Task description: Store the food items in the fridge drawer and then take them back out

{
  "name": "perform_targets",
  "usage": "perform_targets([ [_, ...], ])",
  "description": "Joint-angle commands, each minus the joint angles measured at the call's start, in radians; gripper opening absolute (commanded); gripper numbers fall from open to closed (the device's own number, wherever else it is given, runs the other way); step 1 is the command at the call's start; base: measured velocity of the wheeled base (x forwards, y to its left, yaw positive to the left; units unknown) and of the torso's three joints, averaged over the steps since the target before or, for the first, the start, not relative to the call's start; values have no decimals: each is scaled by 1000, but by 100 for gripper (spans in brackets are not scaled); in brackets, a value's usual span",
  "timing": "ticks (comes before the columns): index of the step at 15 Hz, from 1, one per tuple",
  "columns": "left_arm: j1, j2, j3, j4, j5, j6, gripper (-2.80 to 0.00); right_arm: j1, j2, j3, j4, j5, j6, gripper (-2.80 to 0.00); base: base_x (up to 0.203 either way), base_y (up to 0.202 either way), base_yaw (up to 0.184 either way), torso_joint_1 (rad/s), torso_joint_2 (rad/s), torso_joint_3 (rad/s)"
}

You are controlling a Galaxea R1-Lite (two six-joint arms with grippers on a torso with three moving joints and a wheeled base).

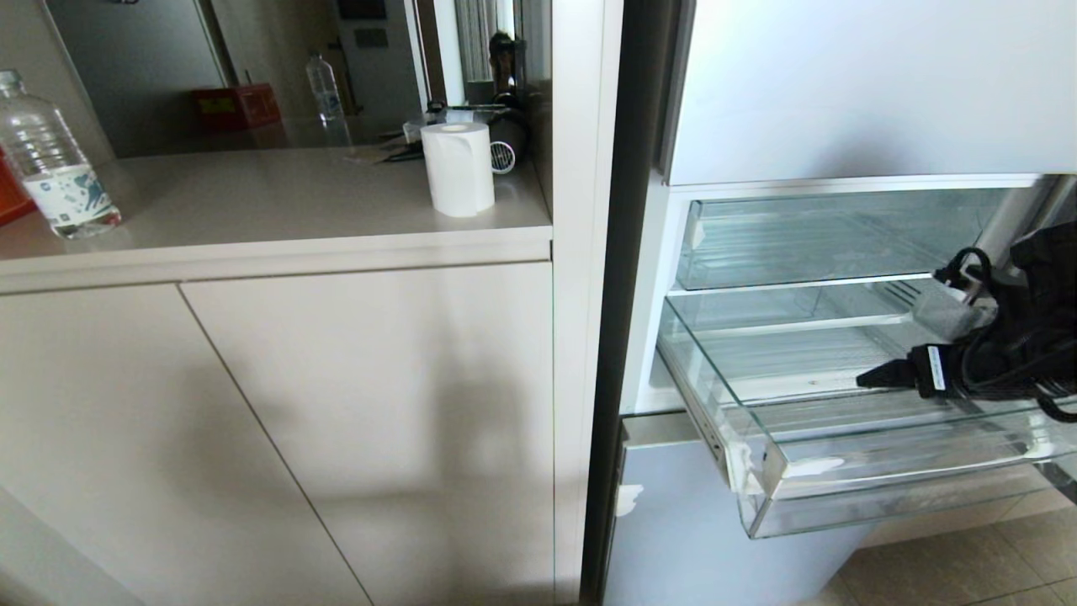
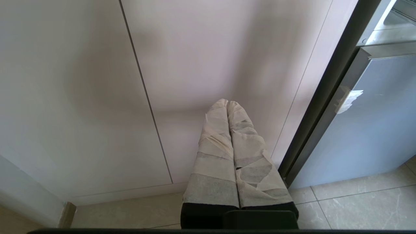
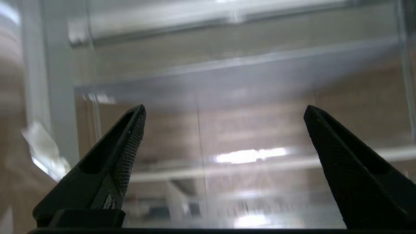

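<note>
Daylight brightening the worktop [image 1: 278, 202], broad soft shadows falling across the cabinet doors [image 1: 336, 421], glare washing the fridge door [image 1: 875, 84], right wrist view smearing with motion blur, black fingers [image 3: 126, 152] staying sharp, left wrist view evenly lit.

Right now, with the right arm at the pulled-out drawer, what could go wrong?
1. The wide clear plastic fridge drawer hangs far out of the fridge; a downward push from the right claw, open and empty, might tip or strain it.
2. The arm's black cable bundle sits just over the drawer and could snag its wall.
3. No red-orange food pieces show in any view, so reaching in may close on nothing.
</note>
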Motion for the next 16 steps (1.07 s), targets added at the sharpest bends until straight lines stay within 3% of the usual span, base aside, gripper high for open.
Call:
perform_targets([
  [1, 1, 2, 0, 1, 0, -1, -280, 5, -31, 42, -90, 4, 18, 0, 0, 0, 0, 0, 0, 0],
  [7, 1, 2, 0, 1, 0, 0, -280, 14, -510, 246, -102, 30, 58, 0, 0, 0, 0, 0, 0, 0],
  [12, 1, 2, 0, 1, 0, 0, -280, 22, -952, 484, -101, 72, 84, 0, 0, 0, 0, 0, 0, 0],
  [16, 1, 2, 0, 1, 0, -2, -280, 22, -1196, 666, -98, 71, 94, 0, 0, 0, 0, 0, 0, 0],
])
